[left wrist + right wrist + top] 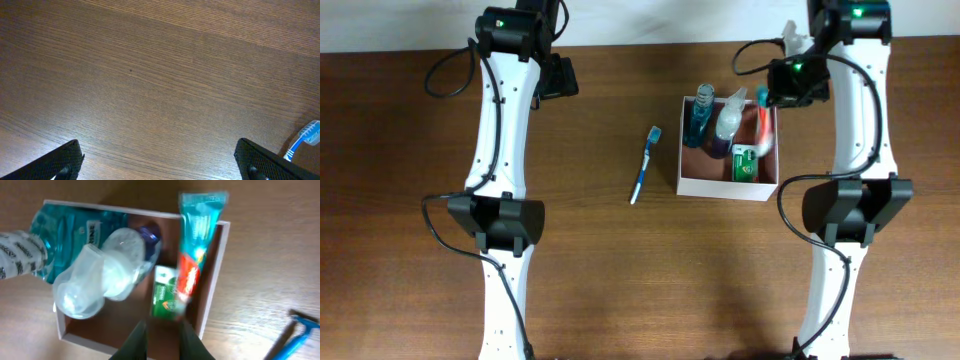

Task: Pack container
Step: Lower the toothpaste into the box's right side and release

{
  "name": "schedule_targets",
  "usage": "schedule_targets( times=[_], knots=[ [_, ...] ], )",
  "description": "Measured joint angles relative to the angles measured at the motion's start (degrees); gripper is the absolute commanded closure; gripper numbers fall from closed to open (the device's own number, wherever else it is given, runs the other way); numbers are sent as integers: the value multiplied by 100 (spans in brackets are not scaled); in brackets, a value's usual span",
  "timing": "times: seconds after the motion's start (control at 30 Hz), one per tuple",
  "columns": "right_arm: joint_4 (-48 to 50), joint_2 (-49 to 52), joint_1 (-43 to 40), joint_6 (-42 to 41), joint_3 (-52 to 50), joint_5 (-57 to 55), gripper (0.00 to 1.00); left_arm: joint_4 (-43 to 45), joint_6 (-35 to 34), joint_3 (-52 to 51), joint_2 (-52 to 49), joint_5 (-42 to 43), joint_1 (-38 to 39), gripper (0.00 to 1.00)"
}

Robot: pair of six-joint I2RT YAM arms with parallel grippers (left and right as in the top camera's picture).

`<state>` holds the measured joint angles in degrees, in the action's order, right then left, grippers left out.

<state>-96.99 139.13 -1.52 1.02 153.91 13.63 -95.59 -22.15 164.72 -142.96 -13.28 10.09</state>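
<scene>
Over the far right corner of the container, the right hand hangs with fingers slightly parted, gripping nothing. A toothpaste tube is falling into the container, leaving room inside. Left of the container on the surface, a toothbrush lies unpacked; the left hand, spread wide and empty, seems ready for it.

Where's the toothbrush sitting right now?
In the overhead view the blue toothbrush lies on the table just left of the container, outside it and not touching it. It also shows at the left wrist view's lower right edge.
</scene>
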Motion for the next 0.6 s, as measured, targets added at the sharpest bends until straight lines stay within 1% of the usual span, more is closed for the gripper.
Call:
schedule_targets(
  times=[0.27, 0.4, 0.5, 0.53, 0.57, 0.6],
  knots=[
    [0, 0, 216, -37, -424, 109, 81, 0, 0, 0, 0, 0, 0, 1],
    [0, 0, 208, -59, -457, 83, 76, 0, 0, 0, 0, 0, 0, 1],
    [0, -2, 173, -52, -457, -4, 75, 0, 0, 0, 0, 0, 0, 1],
    [0, -11, 153, -50, -457, -26, 71, 0, 0, 0, 0, 0, 0, 1],
    [0, -31, 111, -50, -459, -50, 64, 0, 0, 0, 0, 0, 0, 1],
    [-2, -68, 57, -48, -468, -85, 38, 0, 2, 0, 0, 0, 0, 1]
  ],
)
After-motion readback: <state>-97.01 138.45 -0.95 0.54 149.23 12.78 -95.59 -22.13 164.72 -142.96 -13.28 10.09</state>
